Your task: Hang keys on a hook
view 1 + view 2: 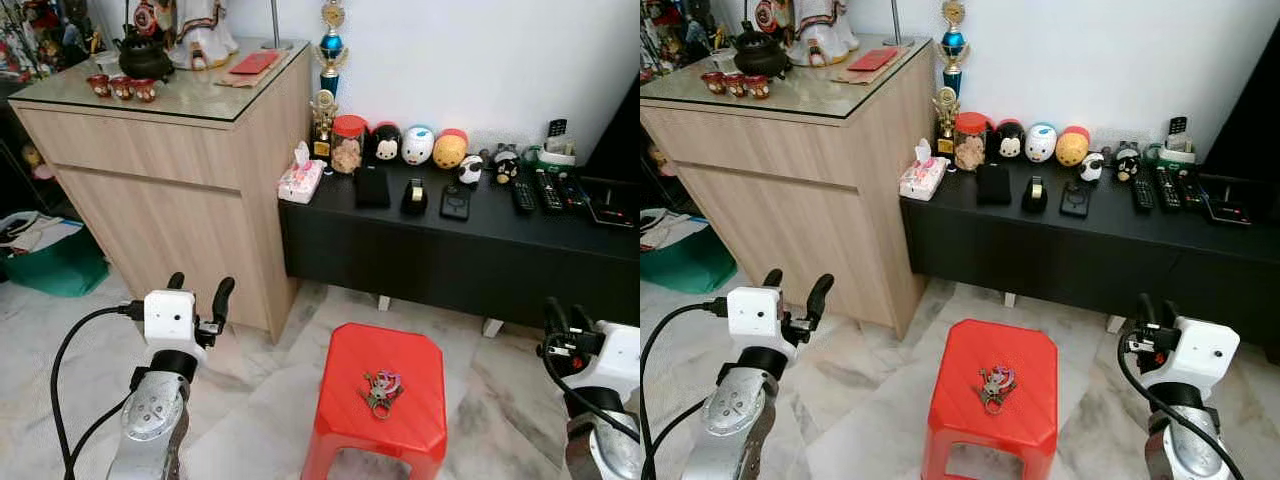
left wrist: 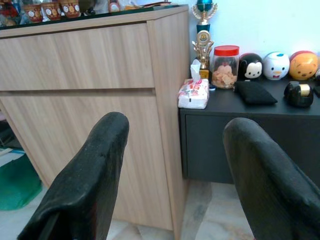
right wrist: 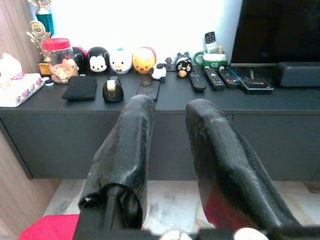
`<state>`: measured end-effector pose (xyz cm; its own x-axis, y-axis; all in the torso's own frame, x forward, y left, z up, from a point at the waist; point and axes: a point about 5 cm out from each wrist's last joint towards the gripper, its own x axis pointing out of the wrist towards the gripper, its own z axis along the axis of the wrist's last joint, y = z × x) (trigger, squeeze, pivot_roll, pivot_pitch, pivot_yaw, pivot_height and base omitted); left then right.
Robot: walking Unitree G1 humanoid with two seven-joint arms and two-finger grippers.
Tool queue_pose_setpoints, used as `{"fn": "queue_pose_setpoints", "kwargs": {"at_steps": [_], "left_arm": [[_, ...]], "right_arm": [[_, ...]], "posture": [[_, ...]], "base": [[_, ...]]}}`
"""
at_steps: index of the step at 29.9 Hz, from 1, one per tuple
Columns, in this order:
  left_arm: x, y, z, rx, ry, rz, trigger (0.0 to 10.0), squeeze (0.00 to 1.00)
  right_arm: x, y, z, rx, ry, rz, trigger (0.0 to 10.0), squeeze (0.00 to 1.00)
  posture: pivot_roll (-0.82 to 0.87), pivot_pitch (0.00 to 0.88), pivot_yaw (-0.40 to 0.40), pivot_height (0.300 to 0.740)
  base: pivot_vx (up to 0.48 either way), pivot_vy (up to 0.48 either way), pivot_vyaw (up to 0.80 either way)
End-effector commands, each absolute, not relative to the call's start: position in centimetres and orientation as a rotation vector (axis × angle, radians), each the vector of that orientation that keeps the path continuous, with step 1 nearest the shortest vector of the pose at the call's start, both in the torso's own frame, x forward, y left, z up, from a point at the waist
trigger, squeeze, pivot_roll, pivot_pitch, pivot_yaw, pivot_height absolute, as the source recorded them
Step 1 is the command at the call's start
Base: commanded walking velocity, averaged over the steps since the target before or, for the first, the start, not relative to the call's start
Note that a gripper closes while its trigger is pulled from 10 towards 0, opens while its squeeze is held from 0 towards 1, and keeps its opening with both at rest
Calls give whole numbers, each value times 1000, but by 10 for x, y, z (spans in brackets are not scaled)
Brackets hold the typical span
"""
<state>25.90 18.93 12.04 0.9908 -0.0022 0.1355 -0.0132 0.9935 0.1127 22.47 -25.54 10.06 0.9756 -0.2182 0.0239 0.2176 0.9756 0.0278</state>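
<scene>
A bunch of keys (image 1: 381, 390) with a pink tag lies on top of a red plastic stool (image 1: 345, 420) on the floor, low in the middle of the eye views. My left gripper (image 1: 200, 287) is raised to the left of the stool, open, with nothing between its fingers, and it points at the wooden cabinet (image 2: 100, 65). At the lower right my right gripper (image 1: 564, 314) is up beside the stool, its fingers a little apart and empty. It faces the black console (image 3: 200, 115). Both grippers are well clear of the keys.
A tall wooden cabinet (image 1: 180, 170) with a glass top stands at the left. A low black console (image 1: 450, 255) along the wall carries a tissue box (image 1: 301, 180), a jar, toy figures and remotes. A green bin (image 1: 55, 268) sits at far left on the marble floor.
</scene>
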Motion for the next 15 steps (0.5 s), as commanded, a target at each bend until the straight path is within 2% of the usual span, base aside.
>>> {"fn": "queue_pose_setpoints", "kwargs": {"at_steps": [1, 15], "left_arm": [[261, 187, 122, 118, -140, -4, 10000, 0], [252, 186, 115, 104, -97, 14, 10000, 0]], "right_arm": [[222, -258, 105, 11, -39, -229, 10000, 0], [222, -257, 105, 7, -13, -207, 10000, 0]], "posture": [[-97, 0, -16, 695], [-89, 6, -42, 695]], "base": [[0, 0, 0], [0, 21, 0]]}}
